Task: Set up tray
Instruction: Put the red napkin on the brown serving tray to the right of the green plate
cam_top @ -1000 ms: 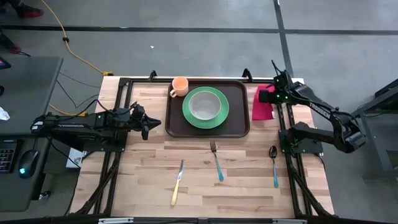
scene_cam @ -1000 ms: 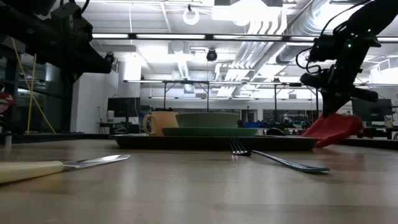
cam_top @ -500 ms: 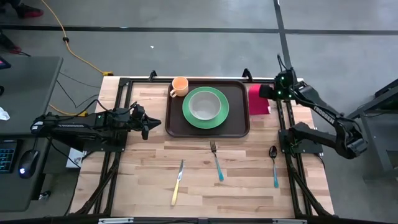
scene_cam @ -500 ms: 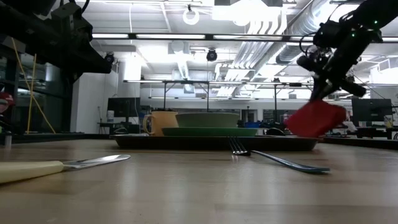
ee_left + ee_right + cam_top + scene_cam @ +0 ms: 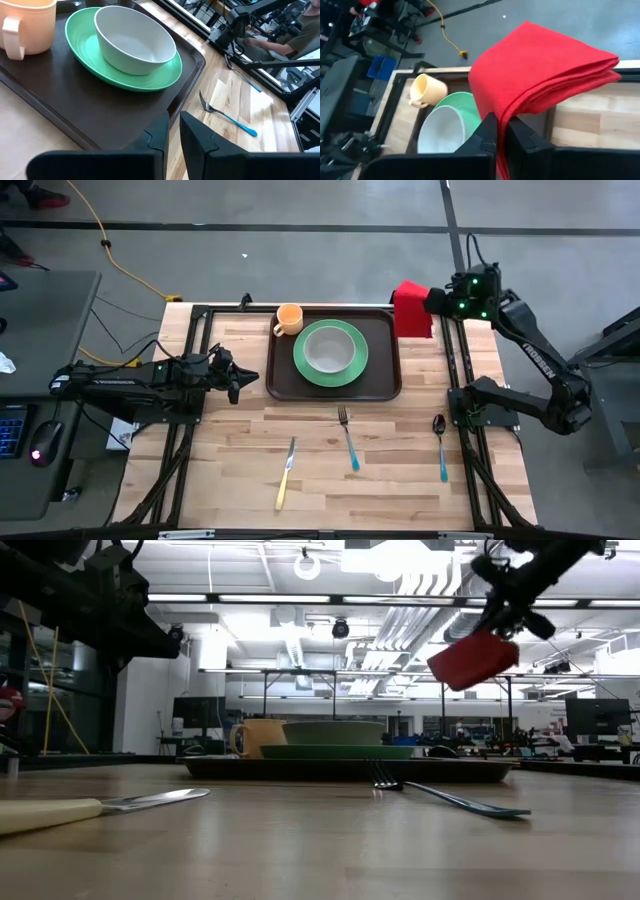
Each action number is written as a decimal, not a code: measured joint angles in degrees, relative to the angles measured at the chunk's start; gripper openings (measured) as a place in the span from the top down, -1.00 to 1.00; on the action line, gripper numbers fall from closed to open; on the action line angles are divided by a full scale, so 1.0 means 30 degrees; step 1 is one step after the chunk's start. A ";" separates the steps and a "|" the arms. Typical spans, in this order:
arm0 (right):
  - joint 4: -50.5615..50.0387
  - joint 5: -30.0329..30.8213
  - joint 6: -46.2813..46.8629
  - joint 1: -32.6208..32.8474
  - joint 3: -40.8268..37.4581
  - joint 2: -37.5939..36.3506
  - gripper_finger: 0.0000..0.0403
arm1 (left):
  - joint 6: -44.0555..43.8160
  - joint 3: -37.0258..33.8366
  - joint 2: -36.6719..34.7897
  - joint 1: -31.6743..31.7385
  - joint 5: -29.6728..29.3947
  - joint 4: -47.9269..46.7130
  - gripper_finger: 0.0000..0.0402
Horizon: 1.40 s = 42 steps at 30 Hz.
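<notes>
Tray [image 5: 334,352] sits at the table's far middle, holding plate, bowl and cup. Right gripper [image 5: 437,301] pinches a red napkin [image 5: 411,310] aloft, seemingly beside its right rim. Left gripper [image 5: 238,379] hovers left, fingers slightly apart.

Right gripper [image 5: 432,304] is up in the air off the far right corner of the tray [image 5: 385,380], pinching the red napkin [image 5: 410,310], with open air beneath it in the low view. On the tray, the green plate [image 5: 347,366] and white bowl [image 5: 329,350] fill the middle, and the orange mug [image 5: 289,318] blocks the far left corner. That leaves 1 bare strip along the tray's right edge. Left gripper [image 5: 236,378] hovers just left of the tray, closing off that side. Nearer the front, the knife [image 5: 286,472], fork [image 5: 348,437] and spoon [image 5: 441,445] lie well apart, with bare wood between them.
</notes>
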 joint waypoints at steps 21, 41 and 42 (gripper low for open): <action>-0.1068 0.3230 0.2881 0.6520 0.0914 0.1305 1.00 | 0.0000 0.0000 -0.0006 -0.0005 -0.0197 0.0000 0.62; -0.2638 0.4939 0.3388 0.8873 0.0899 0.5410 1.00 | 0.0007 0.0000 0.0000 -0.0001 -0.0184 -0.0015 0.62; -0.2782 0.4939 0.3395 0.8873 0.0899 0.5556 1.00 | 0.0007 0.0000 0.0000 0.0000 -0.0184 -0.0015 0.62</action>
